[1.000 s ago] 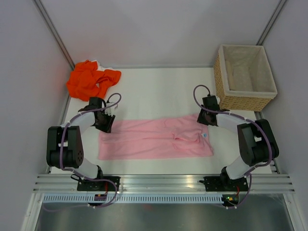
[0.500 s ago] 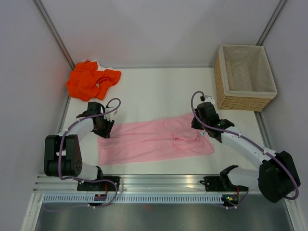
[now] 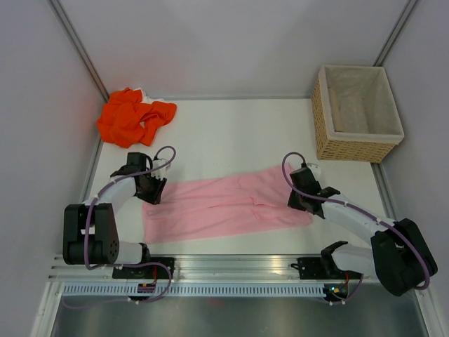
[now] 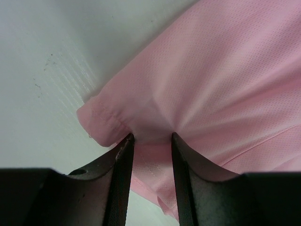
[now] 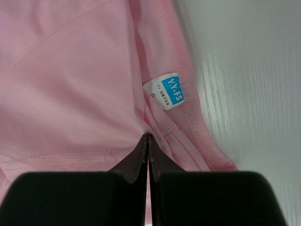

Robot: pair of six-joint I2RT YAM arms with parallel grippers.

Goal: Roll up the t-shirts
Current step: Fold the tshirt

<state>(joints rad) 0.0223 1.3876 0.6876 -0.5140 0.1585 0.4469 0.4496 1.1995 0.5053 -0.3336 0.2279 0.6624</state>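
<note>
- Two t-shirts lie on the tabletop (image 3: pixel 231 133): the pink t-shirt (image 3: pixel 224 207) spread flat between the arms, the orange t-shirt (image 3: pixel 133 117) crumpled at the far left corner.
- The left gripper (image 3: pixel 149 193) has its jaws pinching a pucker at the pink cloth's left edge.
- The right gripper (image 3: pixel 298 200) has its jaws pressed together on a fold beside the white label (image 5: pixel 169 90).

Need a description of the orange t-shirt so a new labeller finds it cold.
Start at the white table and go to its far left corner, opposite the wicker basket. The orange t-shirt lies there crumpled in a heap, unlike the pink t-shirt spread flat.
</note>
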